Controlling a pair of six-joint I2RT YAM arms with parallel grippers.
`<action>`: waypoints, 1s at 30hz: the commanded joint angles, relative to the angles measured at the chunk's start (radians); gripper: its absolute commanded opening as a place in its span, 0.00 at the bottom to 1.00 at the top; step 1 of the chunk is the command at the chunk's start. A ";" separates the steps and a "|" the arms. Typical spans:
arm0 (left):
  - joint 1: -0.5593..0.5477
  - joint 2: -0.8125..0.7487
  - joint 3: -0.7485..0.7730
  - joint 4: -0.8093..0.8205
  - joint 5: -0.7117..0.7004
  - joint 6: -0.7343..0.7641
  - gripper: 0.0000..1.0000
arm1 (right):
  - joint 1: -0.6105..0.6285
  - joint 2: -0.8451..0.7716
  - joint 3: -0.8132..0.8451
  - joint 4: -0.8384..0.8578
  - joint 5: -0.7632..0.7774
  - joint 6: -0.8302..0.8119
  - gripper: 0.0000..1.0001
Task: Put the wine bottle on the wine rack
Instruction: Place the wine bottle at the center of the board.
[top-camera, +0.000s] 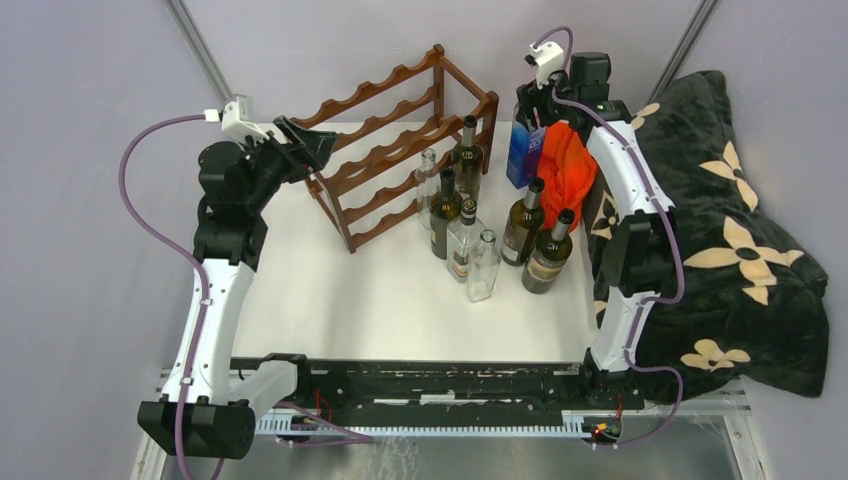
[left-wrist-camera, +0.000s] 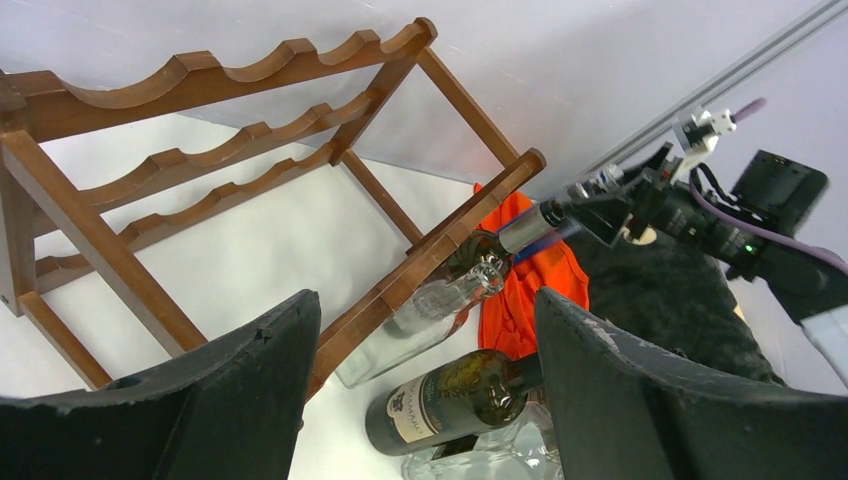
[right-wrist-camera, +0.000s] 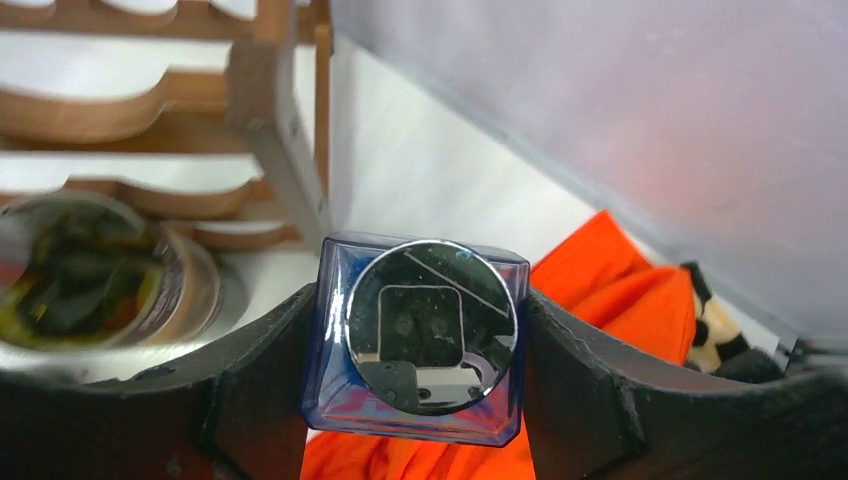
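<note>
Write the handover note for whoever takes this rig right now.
Left gripper: open, empty, hovering at the left end of the wine rack.
Right gripper: closed on the sides of the blue bottle, beside the orange cloth; cannot tell whether it is lifted.
Other bottles: standing in a cluster right of the rack.
Done: nothing racked; every cradle in view is bare.
Left: carry the blue bottle over and lay it in a cradle.

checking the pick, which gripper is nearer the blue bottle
Right. The right gripper has fingers on both sides of the blue bottle; the left gripper is across the wine rack from it.
</note>
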 joint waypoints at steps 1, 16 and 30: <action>-0.005 -0.006 0.038 0.058 0.034 -0.035 0.83 | -0.013 0.068 0.139 0.258 0.026 0.020 0.08; -0.052 0.004 0.038 0.057 0.015 -0.052 0.83 | -0.076 0.159 0.146 0.409 0.000 0.149 0.35; -0.139 0.029 0.059 0.057 -0.016 -0.039 0.84 | -0.110 0.071 0.025 0.434 -0.083 0.190 0.71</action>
